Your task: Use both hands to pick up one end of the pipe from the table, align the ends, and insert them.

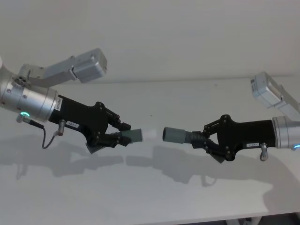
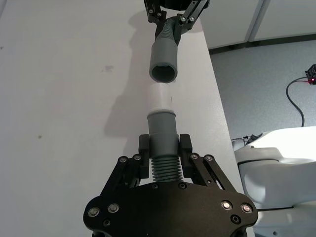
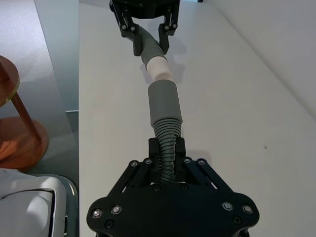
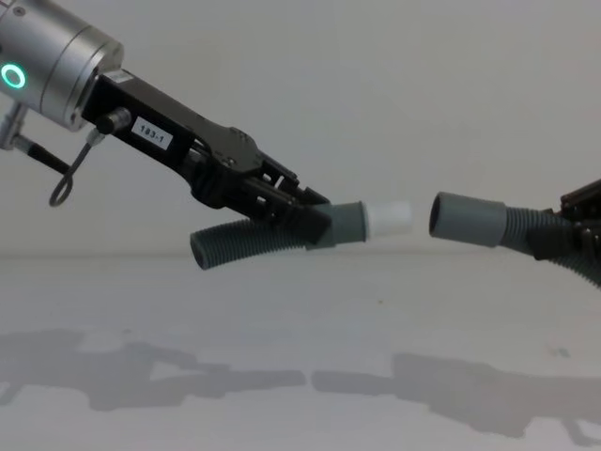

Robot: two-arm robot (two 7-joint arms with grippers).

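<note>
Both pipe pieces hang in the air above the white table, their ends facing each other. My left gripper is shut on the ribbed hose just behind its grey cuff. The narrower white tip points right. My right gripper is shut on the other ribbed piece behind its wider hollow cuff. The open mouth of that cuff faces the white tip across a small gap. The two ends stand almost in line, at about the same height.
In the left wrist view the table's edge runs close beside the pipe, with grey floor, a black cable and the white robot base beyond. In the right wrist view a brown wooden stand sits past the table's left edge.
</note>
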